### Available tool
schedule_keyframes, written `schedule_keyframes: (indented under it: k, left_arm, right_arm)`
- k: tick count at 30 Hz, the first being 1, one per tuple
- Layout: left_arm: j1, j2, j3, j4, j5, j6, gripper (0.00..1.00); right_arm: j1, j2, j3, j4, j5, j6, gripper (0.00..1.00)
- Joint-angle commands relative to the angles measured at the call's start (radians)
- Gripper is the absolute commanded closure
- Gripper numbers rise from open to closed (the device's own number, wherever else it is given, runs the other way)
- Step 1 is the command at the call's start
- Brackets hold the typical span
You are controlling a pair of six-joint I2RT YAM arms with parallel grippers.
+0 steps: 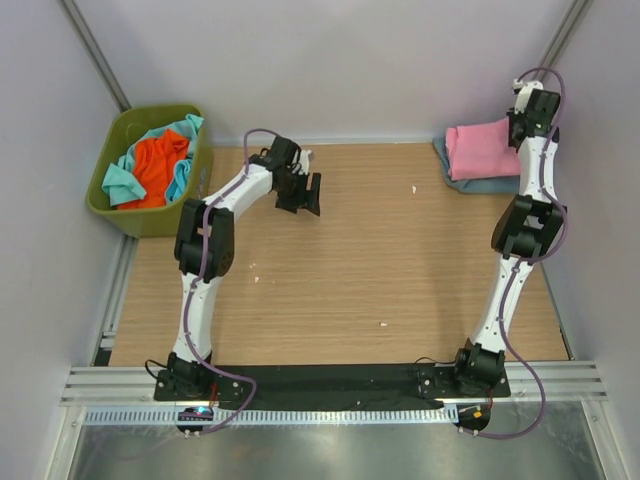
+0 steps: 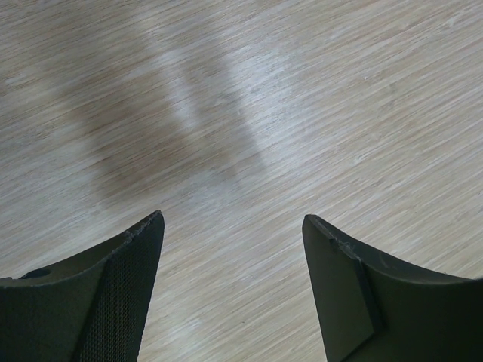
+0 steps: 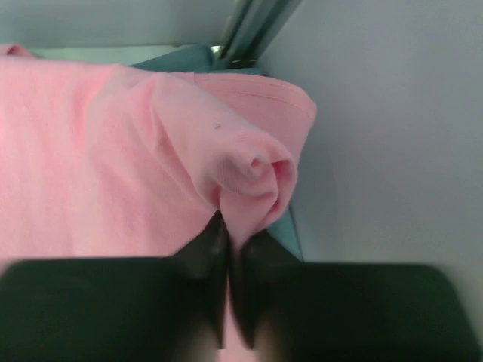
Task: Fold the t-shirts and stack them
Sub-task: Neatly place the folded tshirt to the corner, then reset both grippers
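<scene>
The pink t-shirt (image 1: 480, 147) lies folded on top of the dusty blue-grey t-shirt (image 1: 480, 184) at the table's far right corner. My right gripper (image 1: 520, 125) is shut on a bunched fold at the pink shirt's right edge; the wrist view shows pink cloth (image 3: 113, 151) pinched between the closed fingers (image 3: 207, 245), with blue-grey cloth (image 3: 283, 230) beneath. The orange t-shirt (image 1: 160, 165) and teal t-shirt (image 1: 120, 183) lie crumpled in the bin. My left gripper (image 1: 303, 193) is open and empty above bare wood (image 2: 241, 113) left of the table's centre.
The olive-green plastic bin (image 1: 150, 218) stands at the far left, on the wooden table. Grey walls enclose the back and sides; the right wall (image 3: 392, 136) is close beside the right gripper.
</scene>
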Motion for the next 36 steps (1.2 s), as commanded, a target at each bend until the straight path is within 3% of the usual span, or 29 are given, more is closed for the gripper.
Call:
schedule_keyframes:
  k: [1, 2, 4, 6, 10, 14, 15, 18, 20, 22, 26, 28, 32, 36]
  left_arm:
    - [-0.009, -0.053, 0.015, -0.002, -0.030, 0.022, 0.25]
    - [-0.011, -0.062, 0.016, -0.002, -0.038, 0.025, 0.24]
    - [-0.012, -0.071, 0.023, -0.002, -0.070, 0.027, 0.21]
    - [-0.012, -0.088, 0.032, -0.004, -0.090, 0.039, 0.18]
    - [-0.011, -0.108, 0.078, -0.037, -0.187, 0.058, 0.08]
    - [-0.012, -0.151, 0.142, -0.076, -0.349, 0.093, 0.00]
    - [-0.012, -0.184, 0.142, -0.074, -0.371, 0.094, 0.00]
    - [-0.011, -0.230, 0.142, -0.097, -0.411, 0.102, 0.00]
    - [-0.011, -0.278, 0.135, -0.104, -0.394, 0.111, 0.01]
    - [-0.011, -0.321, 0.127, -0.114, -0.348, 0.117, 0.00]
    - [-0.012, -0.359, 0.118, -0.107, -0.319, 0.110, 0.00]
    - [-0.017, -0.369, 0.113, -0.105, -0.412, 0.093, 0.00]
    - [-0.017, -0.402, 0.069, -0.088, -0.545, 0.090, 0.01]
    - [-0.017, -0.402, 0.032, -0.093, -0.576, 0.084, 0.00]
  right_arm:
    - [0.049, -0.069, 0.083, 0.178, 0.233, -0.067, 0.53]
    - [0.061, -0.098, 0.082, 0.197, 0.252, -0.078, 0.39]
    - [0.104, -0.147, 0.040, 0.211, 0.261, -0.082, 0.20]
    - [0.131, -0.229, -0.024, 0.208, 0.237, -0.064, 0.14]
    - [0.216, -0.328, -0.105, 0.114, 0.139, -0.006, 0.10]
    - [0.277, -0.451, -0.278, 0.033, 0.001, 0.155, 0.09]
    - [0.288, -0.518, -0.371, 0.022, -0.135, 0.183, 0.01]
    - [0.322, -0.661, -0.594, 0.065, -0.374, 0.319, 0.00]
    - [0.361, -0.726, -0.693, 0.135, -0.410, 0.402, 0.00]
    - [0.401, -0.784, -0.768, 0.133, -0.371, 0.447, 0.00]
    - [0.512, -0.829, -0.784, -0.042, -0.132, 0.424, 0.00]
    - [0.547, -0.846, -0.764, -0.112, -0.060, 0.416, 0.00]
    - [0.569, -0.943, -0.782, -0.209, -0.044, 0.418, 0.00]
    - [0.572, -1.036, -0.866, -0.239, -0.042, 0.410, 0.00]
